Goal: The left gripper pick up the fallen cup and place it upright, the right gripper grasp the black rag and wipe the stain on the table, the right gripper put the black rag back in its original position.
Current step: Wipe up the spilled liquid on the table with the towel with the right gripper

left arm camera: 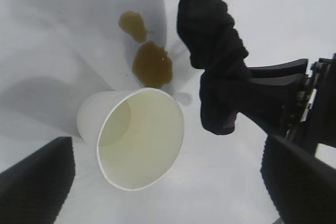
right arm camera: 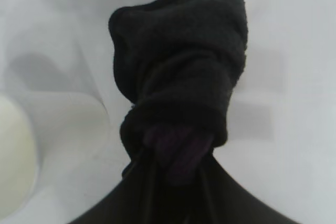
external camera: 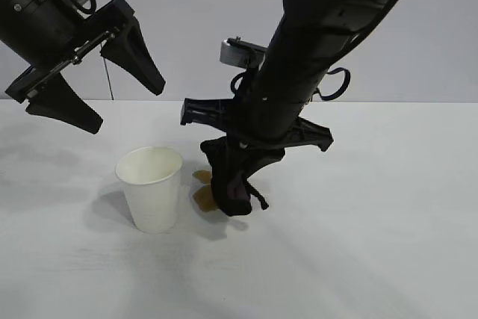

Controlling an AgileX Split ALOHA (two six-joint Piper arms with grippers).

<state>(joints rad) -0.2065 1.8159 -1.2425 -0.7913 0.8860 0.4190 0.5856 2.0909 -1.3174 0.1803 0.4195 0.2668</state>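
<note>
a pale grey wall stands behind the table [external camera: 388, 244], a wide matte white top with soft grey shadows on it. seen from the exterior camera, the cup [external camera: 151, 188] stands upright a little to the 9 o'clock side of the table's middle, mouth up, and the left wrist view looks down into its empty inside [left arm camera: 140, 139].

the stain [external camera: 203, 196] lies on the table at the cup's 3 o'clock, just beside its base: two amber-brown patches, the larger one [left arm camera: 152, 64] closer to the cup and a smaller one [left arm camera: 132, 25] beyond it.

the left gripper [external camera: 95, 74] hangs in the air at the cup's 11 o'clock, well above it, its two long pointed fingers spread wide in a v and holding nothing.

the right gripper [external camera: 246, 173] reaches down from 1 o'clock toward the table's middle. its fingers are closed on the black rag [external camera: 231, 177], which hangs bunched from them with a purple patch [right arm camera: 176, 150] showing in the folds near the fingertips. the rag's lower end is at the 3 o'clock edge of the stain, right at the larger patch; whether the cloth touches the table there cannot be told. the rag is just beside the cup, not touching it.
</note>
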